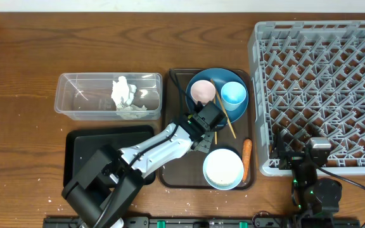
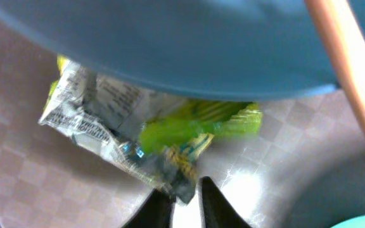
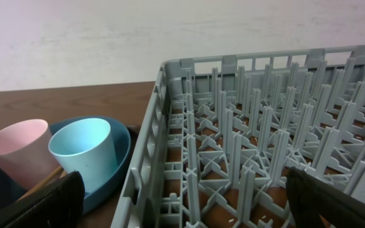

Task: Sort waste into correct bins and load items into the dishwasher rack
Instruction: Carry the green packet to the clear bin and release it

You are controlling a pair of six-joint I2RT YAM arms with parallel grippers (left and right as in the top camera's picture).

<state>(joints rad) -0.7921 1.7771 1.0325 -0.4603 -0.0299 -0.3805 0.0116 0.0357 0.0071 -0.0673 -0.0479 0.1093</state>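
My left gripper (image 2: 184,201) is on the brown serving tray (image 1: 176,172), just in front of the round blue plate (image 1: 215,75). Its fingers are closing on a corner of a crumpled white-and-green piece of waste (image 2: 125,130) that lies partly under the plate's rim (image 2: 189,57). The plate holds a pink cup (image 1: 202,90), a light-blue cup (image 1: 234,93) and wooden chopsticks (image 1: 224,119). A pale bowl (image 1: 223,168) and an orange carrot (image 1: 246,158) rest on the tray's near side. My right gripper (image 3: 189,212) stands open over the near-left corner of the grey dishwasher rack (image 1: 322,76).
A clear tub (image 1: 81,101) at the left holds crumpled white tissue (image 1: 124,95). A black tray (image 1: 84,149) lies in front of it, partly under my left arm. The rack's wall (image 3: 146,158) stands close to the plate.
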